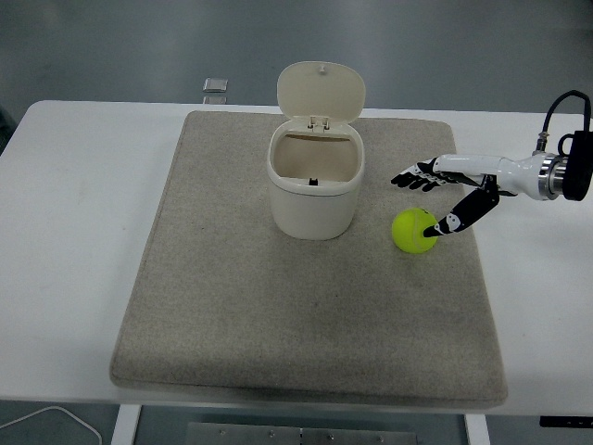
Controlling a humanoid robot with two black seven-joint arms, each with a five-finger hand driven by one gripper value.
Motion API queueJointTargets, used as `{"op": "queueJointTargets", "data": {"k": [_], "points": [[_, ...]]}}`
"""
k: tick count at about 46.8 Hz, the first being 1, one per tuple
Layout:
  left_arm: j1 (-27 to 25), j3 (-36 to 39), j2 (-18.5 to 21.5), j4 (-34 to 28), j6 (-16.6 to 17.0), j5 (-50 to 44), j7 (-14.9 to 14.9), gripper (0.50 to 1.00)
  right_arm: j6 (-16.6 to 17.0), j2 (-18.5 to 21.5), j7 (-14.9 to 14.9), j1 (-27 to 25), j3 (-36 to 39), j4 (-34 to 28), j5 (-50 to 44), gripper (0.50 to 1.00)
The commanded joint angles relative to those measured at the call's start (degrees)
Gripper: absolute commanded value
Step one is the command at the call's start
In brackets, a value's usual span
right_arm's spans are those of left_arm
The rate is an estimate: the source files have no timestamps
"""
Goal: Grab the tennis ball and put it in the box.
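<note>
A yellow-green tennis ball (411, 231) lies on the grey mat (306, 306), to the right of the box. The box (314, 185) is a white bin with its hinged lid standing open. My right hand (424, 199) reaches in from the right edge. Its fingers (413, 177) are spread flat above and behind the ball, and its thumb (456, 217) points down and touches the ball's right side. The hand holds nothing. My left arm is out of view.
The mat covers most of the white table (74, 232). A small grey object (215, 86) lies at the table's far edge, behind the mat. A white cable (56, 419) shows below the table's near left edge.
</note>
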Motion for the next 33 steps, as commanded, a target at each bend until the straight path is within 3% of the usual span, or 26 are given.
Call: {"op": "queueJointTargets", "data": {"k": [1, 33], "points": [[-0.06, 0.0, 0.0, 0.03, -0.06, 0.0, 0.0, 0.996, -0.7, 0.29, 0.0, -1.2, 0.13, 0.03, -1.19, 0.913], [0.03, 0.0, 0.0, -0.05, -0.06, 0.0, 0.0, 0.996, -5.98, 2.22, 0.97, -4.54, 0.13, -0.32, -4.97, 0.903]]}}
